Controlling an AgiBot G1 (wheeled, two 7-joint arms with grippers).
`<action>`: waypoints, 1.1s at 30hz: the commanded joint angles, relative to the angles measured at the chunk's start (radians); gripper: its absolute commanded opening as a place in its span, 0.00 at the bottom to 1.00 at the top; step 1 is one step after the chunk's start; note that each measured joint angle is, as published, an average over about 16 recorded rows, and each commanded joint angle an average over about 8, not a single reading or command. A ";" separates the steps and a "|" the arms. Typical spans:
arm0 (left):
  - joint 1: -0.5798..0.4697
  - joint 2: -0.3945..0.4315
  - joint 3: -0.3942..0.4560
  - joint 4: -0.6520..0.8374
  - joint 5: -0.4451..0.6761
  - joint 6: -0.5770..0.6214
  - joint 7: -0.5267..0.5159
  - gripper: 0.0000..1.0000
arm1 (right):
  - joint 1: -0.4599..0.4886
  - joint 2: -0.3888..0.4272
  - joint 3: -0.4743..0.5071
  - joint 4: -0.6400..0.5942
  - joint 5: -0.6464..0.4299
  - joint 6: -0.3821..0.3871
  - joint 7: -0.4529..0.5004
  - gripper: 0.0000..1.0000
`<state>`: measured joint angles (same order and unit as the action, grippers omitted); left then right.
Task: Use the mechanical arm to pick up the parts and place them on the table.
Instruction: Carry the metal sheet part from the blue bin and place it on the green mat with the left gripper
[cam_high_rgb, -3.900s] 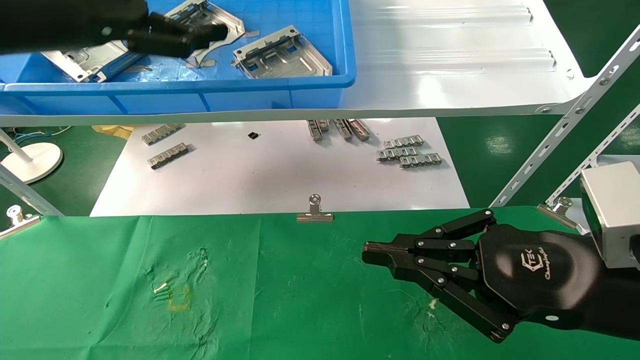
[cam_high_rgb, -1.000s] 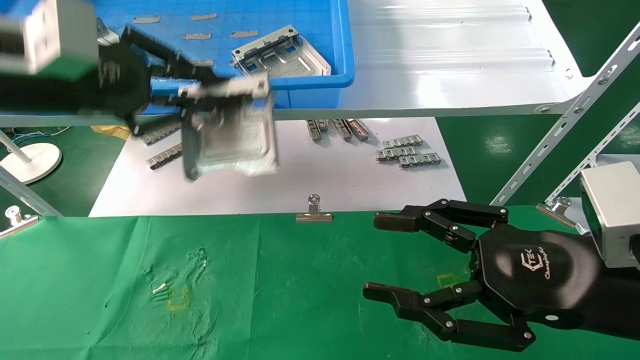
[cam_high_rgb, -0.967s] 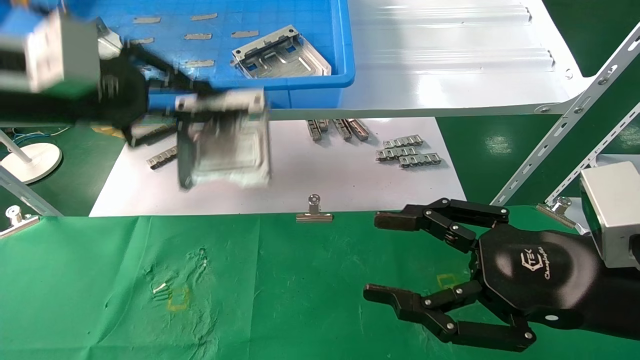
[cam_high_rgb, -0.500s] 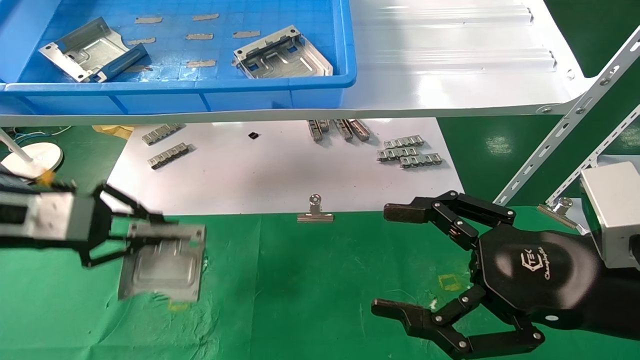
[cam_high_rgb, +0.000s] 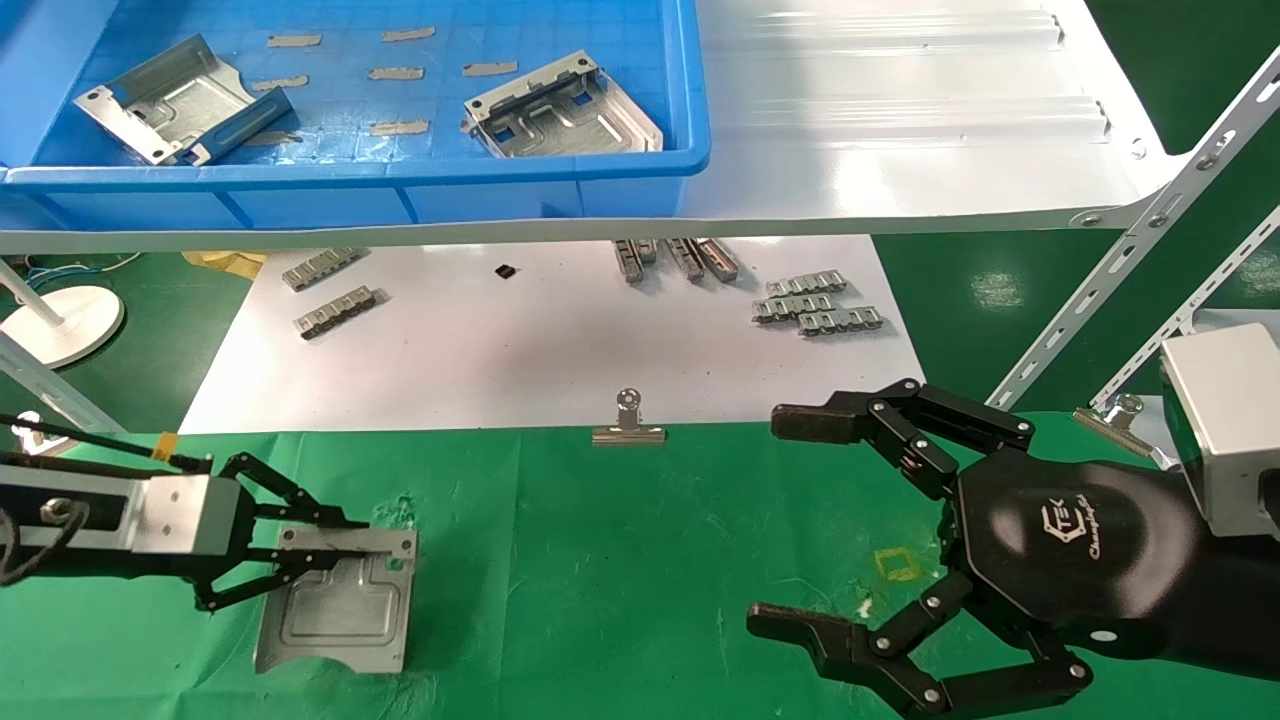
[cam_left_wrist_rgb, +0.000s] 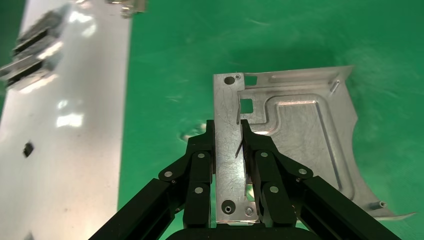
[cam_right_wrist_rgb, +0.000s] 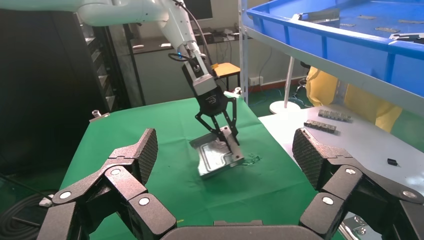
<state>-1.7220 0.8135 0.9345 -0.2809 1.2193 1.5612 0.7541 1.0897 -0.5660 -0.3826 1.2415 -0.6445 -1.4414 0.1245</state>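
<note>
Left gripper (cam_high_rgb: 345, 538): low over table (cam_high_rgb: 620, 560), left side; fingers (cam_left_wrist_rgb: 202, 155) pinched on raised flange of one part (cam_high_rgb: 335, 612), a silvery stamped plate. Plate's far end looked to rest on green cloth, the clamped edge tilted up a bit. Right gripper (cam_high_rgb: 790, 525): over table's right side, jaws spread wide, nothing in them. Blue bin (cam_high_rgb: 560, 170) on white shelf (cam_high_rgb: 900, 130), back left: held 2 more plates, one at left (cam_high_rgb: 175, 100), one nr right wall (cam_high_rgb: 560, 108), plus bits of tape. White sheet (cam_high_rgb: 560, 350) below shelf: sm. grey toothed strips (cam_high_rgb: 815, 303) in loose groups. Binder clip (cam_high_rgb: 628, 425) at cloth's far edge.
</note>
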 joint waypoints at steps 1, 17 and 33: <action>0.001 0.010 0.000 0.041 -0.005 -0.006 0.018 1.00 | 0.000 0.000 0.000 0.000 0.000 0.000 0.000 1.00; -0.023 0.003 -0.024 0.119 -0.103 0.036 -0.031 1.00 | 0.000 0.000 0.000 0.000 0.000 0.000 0.000 1.00; 0.001 -0.026 -0.065 0.102 -0.195 0.042 -0.113 1.00 | 0.000 0.000 0.000 0.000 0.000 0.000 0.000 1.00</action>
<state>-1.7103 0.7834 0.8593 -0.1954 1.0149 1.6014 0.6255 1.0895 -0.5658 -0.3826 1.2411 -0.6443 -1.4410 0.1244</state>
